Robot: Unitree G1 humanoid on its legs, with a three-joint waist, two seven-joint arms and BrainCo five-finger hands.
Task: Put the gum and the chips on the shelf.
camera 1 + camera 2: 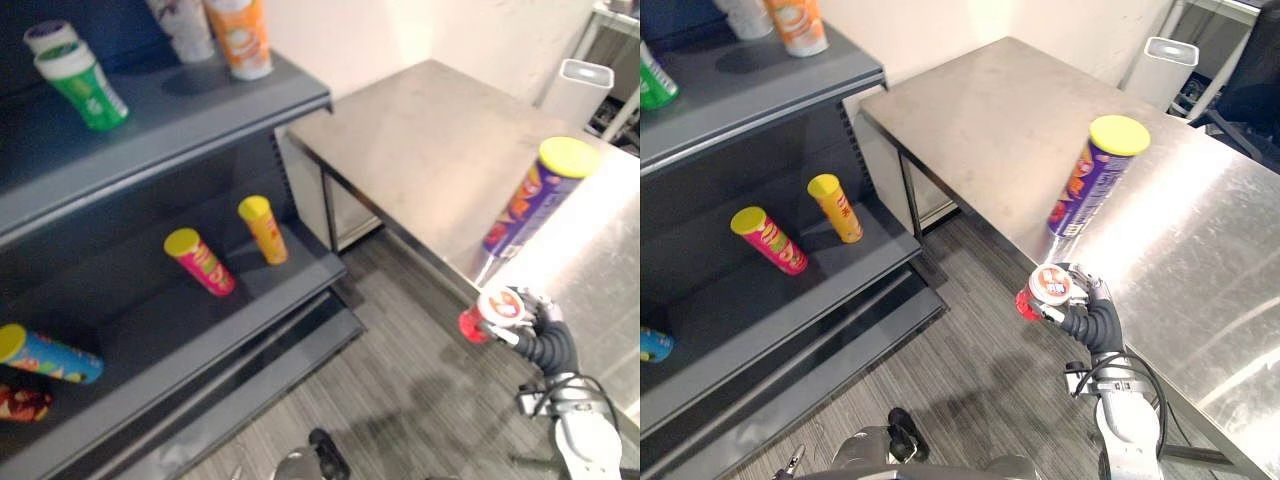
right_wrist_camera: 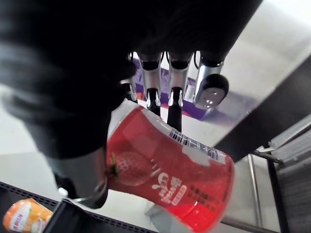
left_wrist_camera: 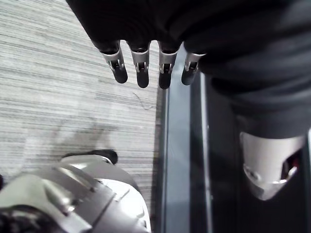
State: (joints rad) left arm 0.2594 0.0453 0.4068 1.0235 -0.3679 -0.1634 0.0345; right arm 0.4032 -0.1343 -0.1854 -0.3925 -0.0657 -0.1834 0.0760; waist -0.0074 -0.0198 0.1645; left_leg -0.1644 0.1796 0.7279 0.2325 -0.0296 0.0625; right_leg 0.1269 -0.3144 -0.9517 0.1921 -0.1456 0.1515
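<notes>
Holding item 1: right hand (image 1: 1087, 302), fingers and thumb curled round a red gum tub (image 1: 1043, 290), white lid towards the head camera. The tub hangs over the floor (image 1: 970, 390) just off the table's (image 1: 980, 110) edge, at 4 o'clock in the head view, apart from the shelf (image 1: 760, 100).

Item 2: purple chips can (image 1: 1090, 180) with a yellow lid, standing on its base on the table near that edge, at 1 o'clock from the tub and touched by neither hand.

Item 3: left hand (image 3: 146, 68), fingers straight and relaxed, grasping nothing, over the floor beside the shelf's base.

Item 4: shelf stock, at 9 to 11 o'clock.
- Top board: a green bottle (image 1: 85, 85) and an orange tub (image 1: 240, 35).
- Lower board: a pink can (image 1: 200, 262) and an orange can (image 1: 263, 230), both yellow-lidded and upright, and a blue can (image 1: 50, 355) standing upright at 8 o'clock.

Item 5: white bin (image 1: 580, 90) beyond the table, at 2 o'clock.
</notes>
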